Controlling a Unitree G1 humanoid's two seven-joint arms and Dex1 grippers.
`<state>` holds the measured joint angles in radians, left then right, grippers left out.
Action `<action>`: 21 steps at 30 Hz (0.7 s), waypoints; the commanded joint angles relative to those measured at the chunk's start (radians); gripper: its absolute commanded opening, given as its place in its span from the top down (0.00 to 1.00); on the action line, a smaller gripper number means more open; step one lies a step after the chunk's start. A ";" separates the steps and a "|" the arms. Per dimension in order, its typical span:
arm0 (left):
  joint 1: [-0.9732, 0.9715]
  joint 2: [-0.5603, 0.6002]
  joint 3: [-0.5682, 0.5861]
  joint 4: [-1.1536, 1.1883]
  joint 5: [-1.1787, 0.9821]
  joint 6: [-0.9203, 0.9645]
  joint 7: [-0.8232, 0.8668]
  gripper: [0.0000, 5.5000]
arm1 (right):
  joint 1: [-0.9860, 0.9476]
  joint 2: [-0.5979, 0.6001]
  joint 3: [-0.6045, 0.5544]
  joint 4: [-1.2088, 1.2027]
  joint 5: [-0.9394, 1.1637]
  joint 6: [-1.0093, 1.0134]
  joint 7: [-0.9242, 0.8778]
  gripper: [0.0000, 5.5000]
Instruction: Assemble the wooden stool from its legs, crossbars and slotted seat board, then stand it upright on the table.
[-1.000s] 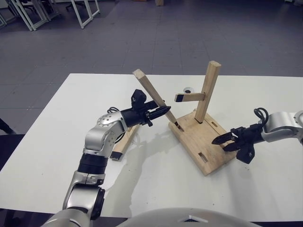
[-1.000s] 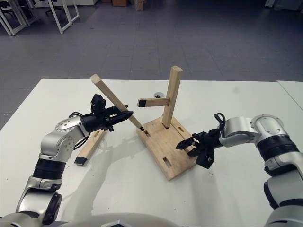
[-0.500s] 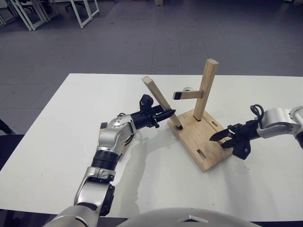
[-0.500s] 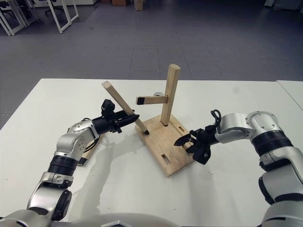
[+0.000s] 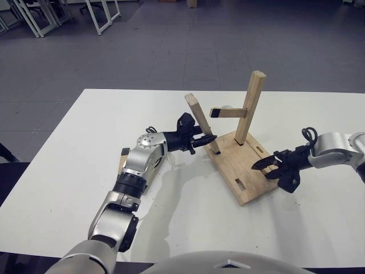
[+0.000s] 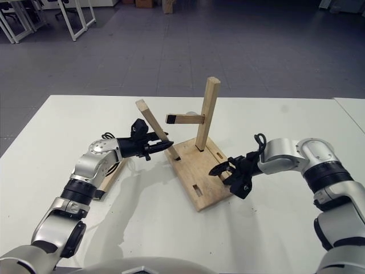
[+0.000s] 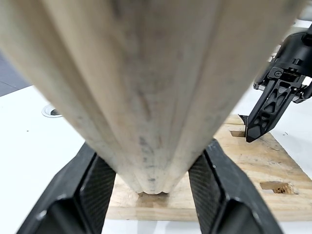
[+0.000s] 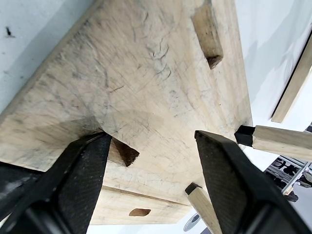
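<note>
The slotted seat board (image 5: 251, 174) lies flat on the white table (image 5: 68, 171). One leg (image 5: 250, 105) stands upright in a far slot, with a dark-tipped crossbar (image 5: 228, 113) sticking out to its left. My left gripper (image 5: 206, 138) is shut on a second leg (image 5: 199, 117), which tilts back to the left with its dark lower end at the board's far-left slot. In the left wrist view this leg (image 7: 146, 87) sits between both fingers (image 7: 92, 195). My right gripper (image 5: 268, 168) is open, its fingertips (image 8: 83, 185) over the board's right edge (image 8: 161, 97).
Another wooden piece (image 5: 121, 162) lies on the table beside my left forearm. A small round fitting (image 7: 51, 111) is set in the tabletop behind the board. Bare table stretches in front of the board and to the far left.
My left gripper has carried the tilted leg to the right and swung it more upright, bringing its lower end to the board. My right gripper has shifted slightly left against the board's edge.
</note>
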<state>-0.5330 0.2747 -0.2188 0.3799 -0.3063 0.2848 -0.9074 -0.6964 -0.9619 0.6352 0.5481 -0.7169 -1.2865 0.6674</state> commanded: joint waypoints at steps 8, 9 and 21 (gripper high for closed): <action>0.018 0.011 -0.010 0.138 0.034 0.118 -0.020 0.63 | 0.100 0.058 -0.030 -0.040 0.099 0.142 0.032 0.43; 0.012 0.011 -0.014 0.143 0.039 0.118 -0.021 0.63 | 0.105 0.063 -0.047 -0.041 0.124 0.173 0.035 0.43; 0.010 0.079 -0.029 0.027 0.054 0.180 -0.017 0.63 | 0.193 0.045 -0.183 -0.267 0.302 0.363 0.096 0.43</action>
<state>-0.5843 0.3424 -0.2021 0.3792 -0.3111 0.4057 -0.9412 -0.4908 -0.9174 0.4722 0.2950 -0.4081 -0.9159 0.7674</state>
